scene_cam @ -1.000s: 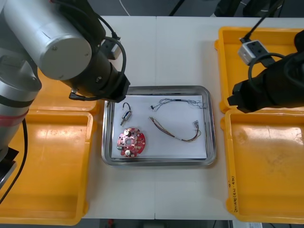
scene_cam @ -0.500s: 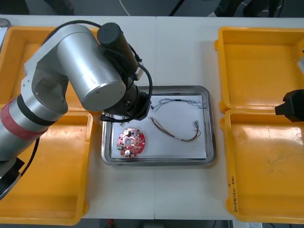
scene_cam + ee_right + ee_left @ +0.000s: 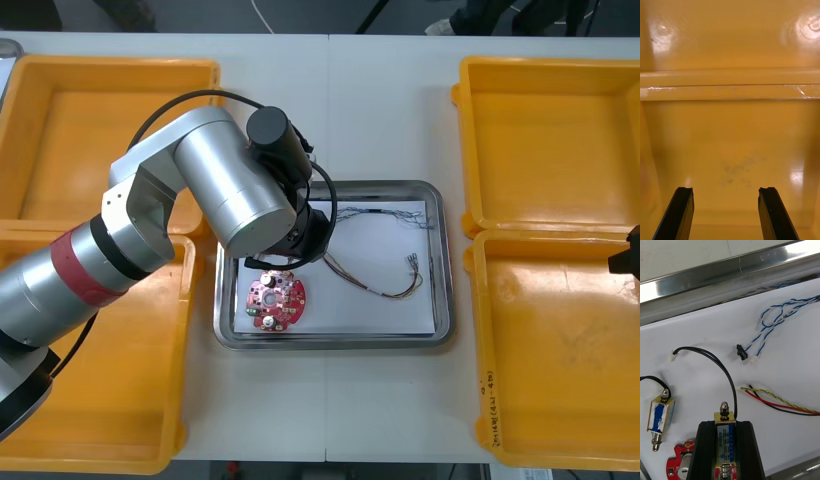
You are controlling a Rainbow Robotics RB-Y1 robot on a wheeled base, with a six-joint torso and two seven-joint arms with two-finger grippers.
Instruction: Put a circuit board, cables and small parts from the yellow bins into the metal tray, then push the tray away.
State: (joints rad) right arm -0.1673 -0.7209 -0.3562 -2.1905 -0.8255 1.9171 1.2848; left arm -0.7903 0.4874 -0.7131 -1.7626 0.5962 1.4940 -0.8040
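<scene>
In the left wrist view my left gripper (image 3: 725,425) is shut on a small metal part (image 3: 725,440) with a black lead, just above the white floor of the metal tray (image 3: 715,273). Beside it lie a second small metal part (image 3: 660,416), the twisted blue and white cable (image 3: 771,320), the red and yellow cable (image 3: 778,399) and the red circuit board (image 3: 677,465). From the front, my left arm (image 3: 230,190) covers the tray's (image 3: 445,260) left part, above the board (image 3: 277,301). My right gripper (image 3: 726,193) is open and holds nothing over a yellow bin (image 3: 730,131).
Two yellow bins (image 3: 100,130) stand on the left and two (image 3: 550,130) on the right, with nothing inside where visible. My right arm (image 3: 628,262) shows at the right edge above the near right bin. Bare table lies beyond and in front of the tray.
My left arm has swung further over the tray's left half, now covering the small part lying there. My right arm has pulled back to the right edge of the view.
</scene>
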